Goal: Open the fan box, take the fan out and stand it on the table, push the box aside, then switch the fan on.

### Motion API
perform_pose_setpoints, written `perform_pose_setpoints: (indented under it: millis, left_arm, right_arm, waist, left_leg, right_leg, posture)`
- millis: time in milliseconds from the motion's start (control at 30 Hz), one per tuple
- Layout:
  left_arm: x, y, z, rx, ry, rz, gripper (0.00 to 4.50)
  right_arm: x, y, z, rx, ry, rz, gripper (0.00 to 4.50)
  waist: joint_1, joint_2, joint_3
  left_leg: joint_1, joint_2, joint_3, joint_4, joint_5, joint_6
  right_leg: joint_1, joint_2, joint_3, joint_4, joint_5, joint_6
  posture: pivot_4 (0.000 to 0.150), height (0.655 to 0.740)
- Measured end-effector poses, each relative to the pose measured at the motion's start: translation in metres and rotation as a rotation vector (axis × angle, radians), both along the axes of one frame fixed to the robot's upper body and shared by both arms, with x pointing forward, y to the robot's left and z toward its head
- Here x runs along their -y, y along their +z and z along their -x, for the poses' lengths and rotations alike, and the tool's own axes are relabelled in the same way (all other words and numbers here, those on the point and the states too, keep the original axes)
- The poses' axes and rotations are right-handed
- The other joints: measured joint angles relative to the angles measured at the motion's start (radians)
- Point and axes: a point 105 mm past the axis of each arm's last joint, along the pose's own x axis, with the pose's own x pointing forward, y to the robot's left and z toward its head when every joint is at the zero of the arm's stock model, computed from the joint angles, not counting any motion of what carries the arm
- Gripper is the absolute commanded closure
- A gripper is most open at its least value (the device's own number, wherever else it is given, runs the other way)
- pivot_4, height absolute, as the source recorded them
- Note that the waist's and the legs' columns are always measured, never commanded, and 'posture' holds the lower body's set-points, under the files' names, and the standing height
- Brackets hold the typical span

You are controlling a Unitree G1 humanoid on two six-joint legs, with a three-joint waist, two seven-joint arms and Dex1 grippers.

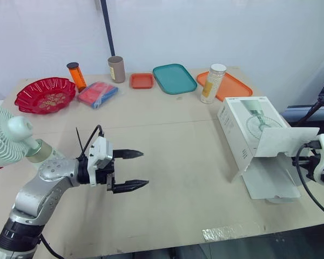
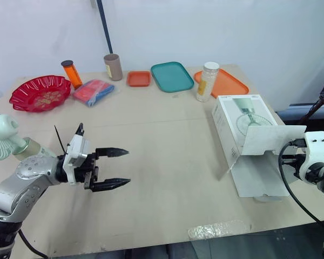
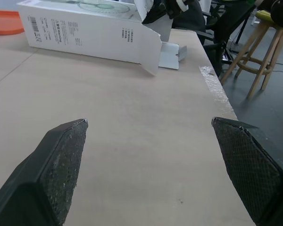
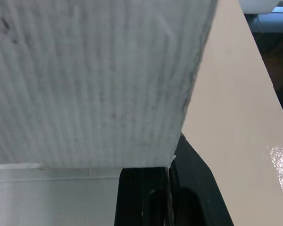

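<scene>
The white and green fan [image 1: 2,141] stands at the table's far left edge, beside my left arm. My left gripper [image 1: 144,169] hovers open over bare table left of centre with nothing between its fingers, which point at the box [image 3: 85,33]. The white fan box [image 1: 243,127] lies on its side at the right, its end flaps spread open. One flap [image 1: 283,141] is raised, and my right gripper [image 1: 305,156] is right against its edge. In the right wrist view that cardboard flap [image 4: 94,80] covers most of the picture.
Along the back stand a red bowl [image 1: 45,94], an orange bottle [image 1: 75,75], a brown cylinder [image 1: 116,69], a blue-red packet [image 1: 97,94], a small orange tray [image 1: 141,81], a teal tray [image 1: 174,78], a white-capped jar [image 1: 212,83] and an orange tray [image 1: 235,87]. Tape [image 1: 227,231] marks the front edge.
</scene>
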Motion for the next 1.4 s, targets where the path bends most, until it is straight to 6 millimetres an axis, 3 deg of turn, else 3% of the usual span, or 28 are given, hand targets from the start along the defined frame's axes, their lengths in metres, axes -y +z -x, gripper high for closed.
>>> perform_pose_setpoints:
  millis: [100, 400, 433, 500, 733, 967, 1200, 1400]
  left_arm:
    - [0.012, 0.010, -0.004, 0.036, -0.017, 0.043, 0.00]
    - [0.023, 0.016, -0.009, 0.065, -0.009, 0.115, 0.00]
    - [0.024, 0.018, -0.010, 0.076, -0.010, 0.121, 0.00]
    - [0.024, 0.018, -0.011, 0.079, -0.006, 0.125, 0.00]
    - [0.026, 0.018, -0.013, 0.083, -0.025, 0.126, 0.00]
    - [0.026, 0.015, -0.017, 0.076, -0.031, 0.120, 0.00]
    - [0.030, 0.017, -0.019, 0.085, -0.053, 0.133, 0.00]
    - [0.030, 0.015, -0.018, 0.081, -0.066, 0.131, 0.00]
  right_arm:
    - [-0.002, 0.000, -0.002, 0.002, 0.011, 0.007, 4.47]
    - [0.000, -0.001, -0.004, 0.010, 0.012, 0.014, 4.47]
    - [0.000, -0.001, -0.004, 0.011, 0.011, 0.015, 3.93]
    - [0.002, -0.001, -0.004, 0.009, 0.002, 0.023, 3.31]
    - [0.002, -0.002, 0.000, 0.002, -0.005, 0.039, 0.15]
    - [-0.006, 0.008, 0.014, 0.003, 0.009, 0.091, 0.15]
    - [-0.038, 0.041, 0.032, 0.039, 0.093, 0.183, 0.15]
    - [-0.054, 0.057, 0.056, -0.017, 0.111, 0.217, 0.15]
  waist:
    - [0.000, 0.000, 0.000]
    - [0.000, -0.001, 0.000]
    - [0.000, -0.001, 0.000]
    - [0.000, -0.001, 0.000]
    - [0.000, 0.000, -0.001]
    - [0.002, 0.001, 0.000]
    - [0.002, 0.002, 0.000]
    - [0.004, 0.002, 0.000]
  left_leg:
    - [0.001, 0.000, 0.000, 0.000, 0.000, 0.000]
    - [0.002, 0.000, 0.001, 0.000, -0.001, 0.001]
    - [0.002, 0.000, 0.001, 0.000, -0.001, 0.001]
    - [0.002, 0.000, 0.001, 0.000, -0.001, 0.001]
    - [0.002, 0.000, 0.001, 0.000, -0.001, 0.001]
    - [0.001, 0.000, 0.001, 0.000, -0.001, 0.001]
    - [0.001, 0.000, 0.001, 0.000, -0.001, 0.001]
    - [-0.001, -0.001, 0.000, 0.000, -0.001, 0.001]
  right_leg:
    - [0.000, 0.000, 0.001, 0.000, 0.000, 0.000]
    - [0.001, 0.001, 0.003, 0.000, 0.000, 0.000]
    - [0.001, 0.001, 0.003, 0.000, 0.000, 0.000]
    - [0.001, 0.001, 0.003, 0.000, 0.000, 0.001]
    - [0.001, 0.001, 0.004, 0.000, 0.000, 0.001]
    - [0.000, 0.001, 0.004, 0.000, -0.001, 0.002]
    - [0.000, 0.002, 0.005, 0.000, -0.001, 0.002]
    - [0.000, 0.001, 0.005, 0.000, -0.001, 0.003]
  posture:
    - [0.150, 0.7400]
    - [0.150, 0.7400]
    - [0.150, 0.7400]
    - [0.150, 0.7400]
    - [0.150, 0.7400]
    - [0.150, 0.7400]
    - [0.150, 0.7400]
    - [0.150, 0.7400]
